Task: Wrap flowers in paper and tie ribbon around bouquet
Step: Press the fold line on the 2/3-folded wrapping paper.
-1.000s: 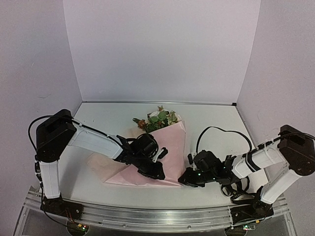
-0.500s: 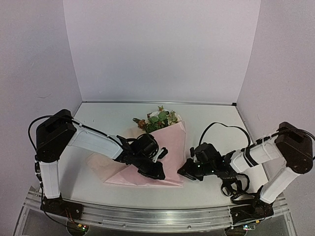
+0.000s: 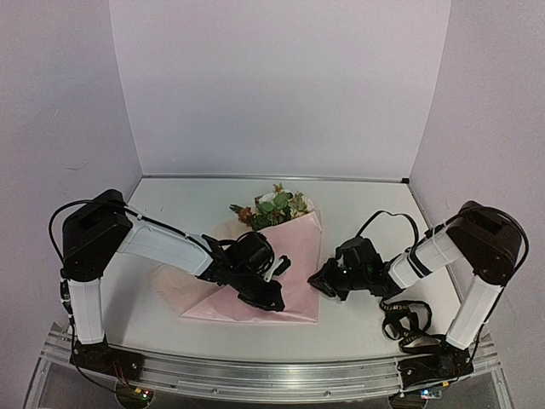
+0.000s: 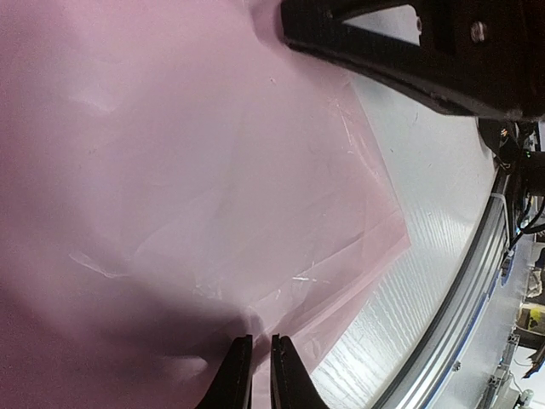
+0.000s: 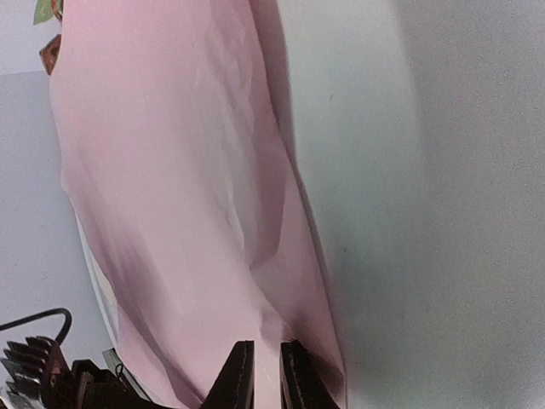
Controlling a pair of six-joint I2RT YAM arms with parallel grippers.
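The pink paper (image 3: 294, 256) lies folded over the flowers (image 3: 271, 207), whose heads and leaves stick out at its far end. My left gripper (image 3: 272, 300) rests low on the near part of the paper. In the left wrist view its jaws (image 4: 255, 345) stand almost together with a fold of paper (image 4: 213, 170) between them. My right gripper (image 3: 319, 284) is at the paper's right edge. In the right wrist view its jaws (image 5: 266, 349) pinch a raised ridge of paper (image 5: 170, 170), and a leaf and a rust bloom of the flowers (image 5: 48, 47) show at the top left. The ribbon lies coiled by the right arm's base.
The black ribbon lies on the white table by the right arm's base. The aluminium rail (image 3: 255, 375) runs along the near edge and shows in the left wrist view too (image 4: 477, 281). Walls close in at the back and sides.
My right gripper has moved away from the near edge, along the paper's right side. The left arm and the flowers have stayed put.
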